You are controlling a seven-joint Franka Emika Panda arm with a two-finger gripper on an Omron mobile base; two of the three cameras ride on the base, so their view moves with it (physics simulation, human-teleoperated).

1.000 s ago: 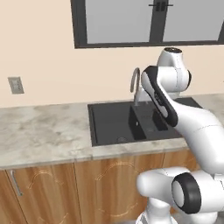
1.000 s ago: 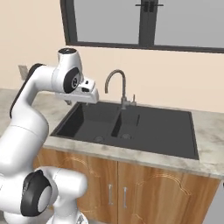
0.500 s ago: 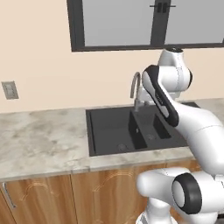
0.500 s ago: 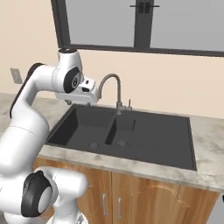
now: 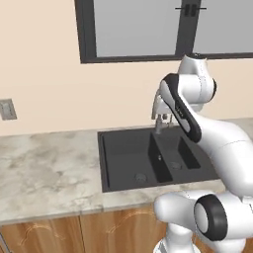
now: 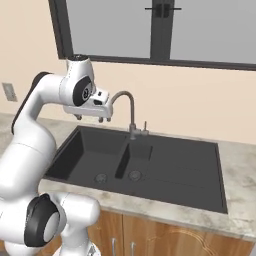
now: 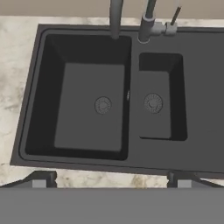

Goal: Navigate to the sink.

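1. The sink is set into the counter under the window, right in front of the robot.
2. The arm bends up high, and the gripper points down over the wide basin (beside the faucet).
3. Its fingers are spread wide and hold nothing.

A beige wall is running behind the counter. In it a window with a dark frame is sitting high, and its grey panes are looking dull and even. A marble countertop, pale with grey and brown veins, is stretching along the wall. Under it, wooden cabinet doors with a warm brown grain are standing, and thin metal handles are showing on them. A small grey wall outlet is sitting on the wall above the counter, far to the left.
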